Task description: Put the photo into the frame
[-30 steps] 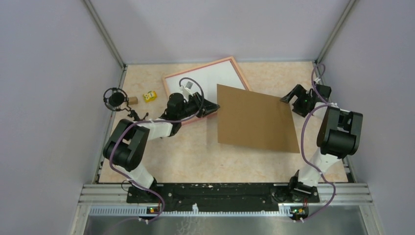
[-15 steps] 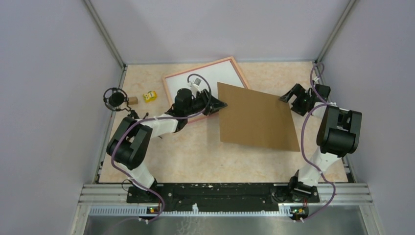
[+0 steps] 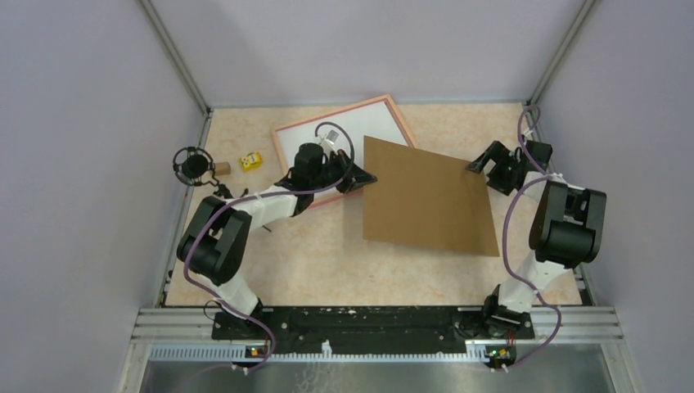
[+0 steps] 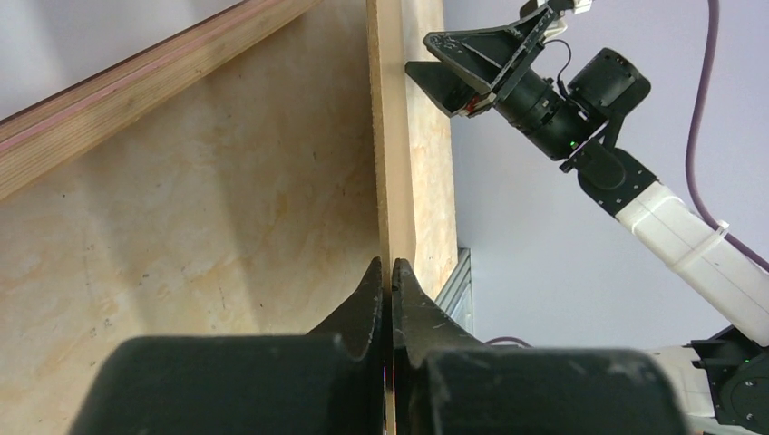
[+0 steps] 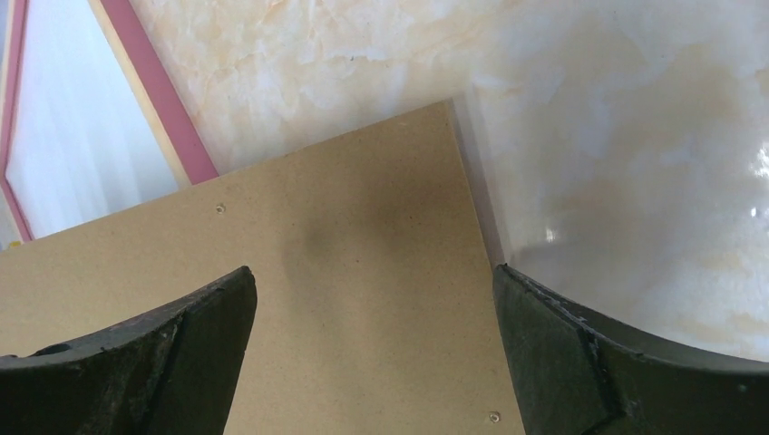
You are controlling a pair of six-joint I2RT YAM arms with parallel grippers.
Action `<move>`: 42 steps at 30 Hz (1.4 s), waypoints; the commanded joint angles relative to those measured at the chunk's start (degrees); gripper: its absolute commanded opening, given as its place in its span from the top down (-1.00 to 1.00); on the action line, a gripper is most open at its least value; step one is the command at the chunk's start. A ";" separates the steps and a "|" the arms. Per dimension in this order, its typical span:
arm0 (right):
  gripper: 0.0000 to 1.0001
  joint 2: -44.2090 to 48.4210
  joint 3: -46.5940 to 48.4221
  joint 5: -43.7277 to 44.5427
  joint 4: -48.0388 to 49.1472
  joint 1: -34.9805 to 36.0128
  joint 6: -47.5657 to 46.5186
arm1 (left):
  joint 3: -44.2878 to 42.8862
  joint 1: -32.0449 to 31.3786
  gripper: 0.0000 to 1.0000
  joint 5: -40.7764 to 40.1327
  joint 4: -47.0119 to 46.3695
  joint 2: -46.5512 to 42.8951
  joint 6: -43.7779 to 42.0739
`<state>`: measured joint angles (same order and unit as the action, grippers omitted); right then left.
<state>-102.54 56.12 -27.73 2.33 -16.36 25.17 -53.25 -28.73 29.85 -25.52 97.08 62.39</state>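
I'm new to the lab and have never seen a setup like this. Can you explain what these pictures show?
Two robot arms are bolted at the near edge of a table. One picture looks down from above; the other two come from a camera on each wrist. On the table lie a pink frame with a white sheet inside and a small yellow block; a brown board is held up by its left edge. The left claw is shut on the board's edge, apparently pinching it. The right claw hangs open over the board's far corner, holding nothing.
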 commanded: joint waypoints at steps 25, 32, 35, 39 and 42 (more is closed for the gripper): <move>-0.98 28.51 13.86 28.35 -12.41 59.70 -33.47 | -12.98 20.93 1.00 -2.00 39.08 -33.91 -1.75; -0.98 28.40 13.12 36.63 -5.96 75.52 -42.92 | -18.13 24.69 1.00 -2.53 42.53 -33.25 2.94; -0.98 29.70 10.56 39.26 -3.00 79.24 -47.16 | -18.52 25.24 1.00 -2.77 42.73 -33.26 4.44; -0.98 31.62 8.13 40.16 -0.82 81.59 -50.81 | -20.00 25.94 1.00 -3.49 44.45 -33.06 4.34; -0.98 32.74 6.37 40.33 0.51 82.88 -52.75 | -20.64 26.57 1.00 -3.96 45.00 -33.36 4.89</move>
<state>-72.29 64.31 11.00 -1.26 64.64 -22.65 -69.21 -3.07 25.06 23.83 65.78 62.46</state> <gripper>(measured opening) 0.988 0.010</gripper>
